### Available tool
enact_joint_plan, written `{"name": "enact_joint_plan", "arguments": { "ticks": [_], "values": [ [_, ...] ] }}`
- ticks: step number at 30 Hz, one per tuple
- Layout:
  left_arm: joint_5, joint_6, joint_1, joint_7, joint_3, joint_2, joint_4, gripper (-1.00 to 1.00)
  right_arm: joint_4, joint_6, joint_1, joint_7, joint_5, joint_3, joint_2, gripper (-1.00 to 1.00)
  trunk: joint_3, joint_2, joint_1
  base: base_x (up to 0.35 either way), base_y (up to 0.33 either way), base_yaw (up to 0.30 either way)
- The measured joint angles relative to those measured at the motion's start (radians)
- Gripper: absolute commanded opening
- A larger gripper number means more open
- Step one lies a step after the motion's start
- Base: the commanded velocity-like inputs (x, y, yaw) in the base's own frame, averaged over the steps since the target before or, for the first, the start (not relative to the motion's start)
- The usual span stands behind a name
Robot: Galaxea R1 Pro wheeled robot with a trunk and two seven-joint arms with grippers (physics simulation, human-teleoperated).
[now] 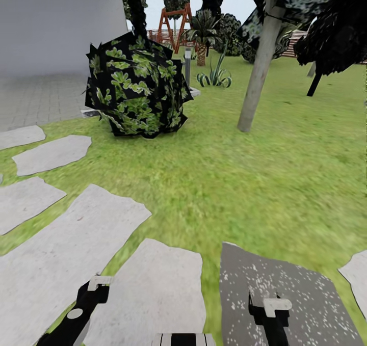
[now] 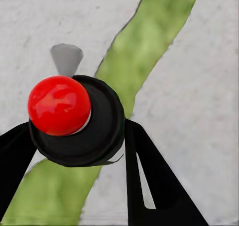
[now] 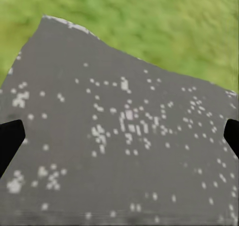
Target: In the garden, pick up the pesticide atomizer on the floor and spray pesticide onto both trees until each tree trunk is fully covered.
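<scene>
Open grass (image 1: 244, 183) is lying ahead, with a leafy bush (image 1: 136, 86) standing left and a tilted tree trunk (image 1: 258, 68) rising right, well apart.

Head view: our left arm sits at approx 7 o'clock, black forearm angled up toward 1 o'clock, ending in the left gripper (image 1: 94, 285) w/ a pale bracket at its tip. Our right gripper (image 1: 270, 305) sits at approx 5 o'clock, pointing fwd. In the left wrist view its fingers (image 2: 154, 181) are clamped on either side of a black round body w/ a red cap. In the right wrist view the right fingers (image 3: 10, 141) are spread wide, only the black tips at the frame edges.
</scene>
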Motion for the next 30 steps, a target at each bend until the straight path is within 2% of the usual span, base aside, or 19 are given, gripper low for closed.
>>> {"name": "enact_joint_plan", "arguments": {
  "ticks": [7,11,17,30],
  "values": [
    [0.017,-0.003,0.042,0.009,0.004,0.000,0.000,-1.00,0.062,-0.038,0.001,0.000,0.001,0.001,0.000,1.00,0.038,0.002,-0.003,0.000,0.000,0.000],
    [0.029,-0.006,0.082,0.009,0.033,0.001,0.000,-1.00,0.076,-0.040,0.002,0.002,0.001,0.001,0.000,1.00,0.059,0.003,-0.005,0.000,0.000,0.000],
    [0.033,-0.009,0.117,0.008,0.050,0.001,0.000,-1.00,0.089,-0.040,0.001,0.004,0.001,0.002,0.001,1.00,0.092,0.004,-0.008,0.000,0.000,0.000],
    [0.033,-0.011,0.136,0.006,0.052,0.001,0.000,-1.00,0.092,-0.039,0.001,0.004,0.001,0.004,0.010,1.00,0.148,0.007,-0.014,0.000,0.000,0.000]
  ]
}}
